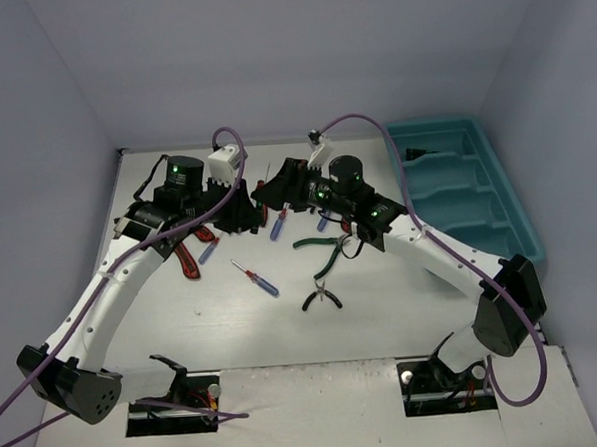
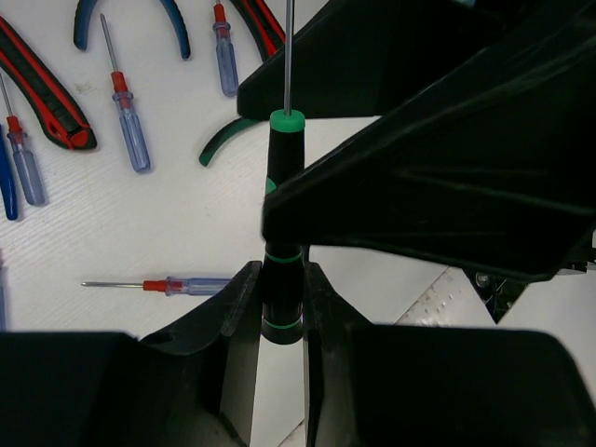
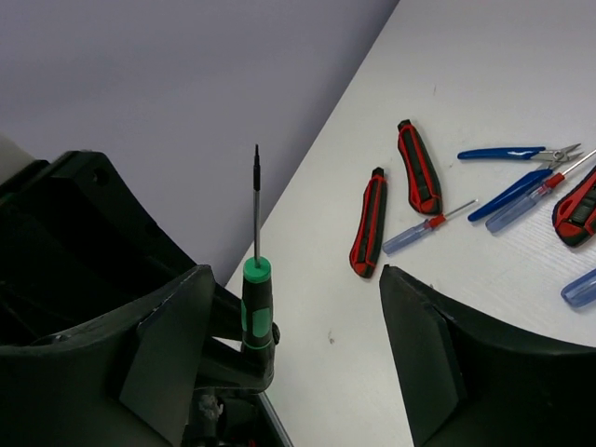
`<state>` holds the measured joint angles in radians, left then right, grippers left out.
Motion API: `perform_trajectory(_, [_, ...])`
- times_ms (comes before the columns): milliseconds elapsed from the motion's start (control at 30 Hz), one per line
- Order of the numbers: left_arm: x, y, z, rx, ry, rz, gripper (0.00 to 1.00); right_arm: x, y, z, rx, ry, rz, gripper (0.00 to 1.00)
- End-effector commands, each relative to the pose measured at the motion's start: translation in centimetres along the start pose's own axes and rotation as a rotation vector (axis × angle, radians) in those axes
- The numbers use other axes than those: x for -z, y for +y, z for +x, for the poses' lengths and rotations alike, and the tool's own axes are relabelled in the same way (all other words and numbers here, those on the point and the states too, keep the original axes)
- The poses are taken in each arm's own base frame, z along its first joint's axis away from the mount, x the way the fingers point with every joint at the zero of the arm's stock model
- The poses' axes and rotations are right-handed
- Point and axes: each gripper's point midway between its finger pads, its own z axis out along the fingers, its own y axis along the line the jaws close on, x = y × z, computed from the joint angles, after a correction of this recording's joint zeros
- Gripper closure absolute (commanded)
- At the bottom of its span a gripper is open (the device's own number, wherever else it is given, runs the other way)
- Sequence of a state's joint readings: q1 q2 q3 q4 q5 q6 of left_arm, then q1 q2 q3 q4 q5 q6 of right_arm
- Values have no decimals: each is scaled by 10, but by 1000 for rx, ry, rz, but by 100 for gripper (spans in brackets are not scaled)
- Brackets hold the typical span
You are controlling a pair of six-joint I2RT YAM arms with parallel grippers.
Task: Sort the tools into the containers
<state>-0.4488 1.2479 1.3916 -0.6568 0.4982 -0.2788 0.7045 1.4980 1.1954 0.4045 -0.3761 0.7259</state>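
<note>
Gripping a slim screwdriver [image 2: 284,149] clear of the table [image 2: 186,233], my left gripper [image 2: 281,284] is clamped on the foot of its black handle, which has green rings and a green cap. My right gripper [image 3: 296,312] has its jaws spread wide around it, one pad just beside the handle. Only the right wrist view shows the shaft's dark tip. Only the overhead view shows the teal tray [image 1: 444,126], well apart.

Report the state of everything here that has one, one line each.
left gripper: fingers shut on the green-black screwdriver, shaft up.
right gripper: fingers open, one each side of that screwdriver.
teal tray: one dark tool in its far compartment.
utility knives: lying flat, no blade showing.
green-handled pliers: handles spread.
</note>
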Motion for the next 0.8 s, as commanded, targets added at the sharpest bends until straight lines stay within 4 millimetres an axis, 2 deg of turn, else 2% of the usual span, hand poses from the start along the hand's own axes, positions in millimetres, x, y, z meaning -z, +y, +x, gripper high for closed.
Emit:
perform_trajectory(0, [8, -16, -30, -27, -91, 33, 100, -3, 35, -29, 67, -85, -108, 42])
perform_trajectory(67, [6, -16, -32, -28, -93, 32, 100, -3, 32, -27, 72, -79, -105, 53])
perform_trajectory(133, [4, -15, -33, -27, -90, 31, 100, -3, 30, -29, 82, -89, -94, 71])
perform_trajectory(167, [3, -13, -33, -27, -87, 27, 100, -3, 30, -30, 90, -95, -92, 77])
perform_trajectory(233, [0, -11, -33, -24, -84, 16, 100, -1, 29, -35, 100, -111, -85, 99])
perform_trajectory(333, [-3, -4, -32, -26, -81, -11, 67, 1, 20, -45, 107, -131, -65, 100])
perform_trajectory(433, [-4, 8, -33, -28, -92, -72, 44, 12, -3, -73, 108, -196, -5, 100])
perform_trajectory(467, [-4, 13, -33, -30, -97, -95, 39, 19, -18, -89, 106, -233, 33, 100])
perform_trajectory(567, [-4, 33, -27, -17, -105, -198, 30, 57, -87, -160, 85, -387, 199, 100])
perform_trajectory(633, [-2, 49, -22, -1, -111, -274, 27, 80, -128, -199, 74, -473, 300, 100])
perform_trajectory(700, [-2, 60, -12, 15, -101, -325, 25, 107, -176, -236, 55, -557, 407, 100])
perform_trajectory(767, [-2, 69, -3, 29, -89, -361, 24, 129, -219, -263, 23, -618, 490, 100])
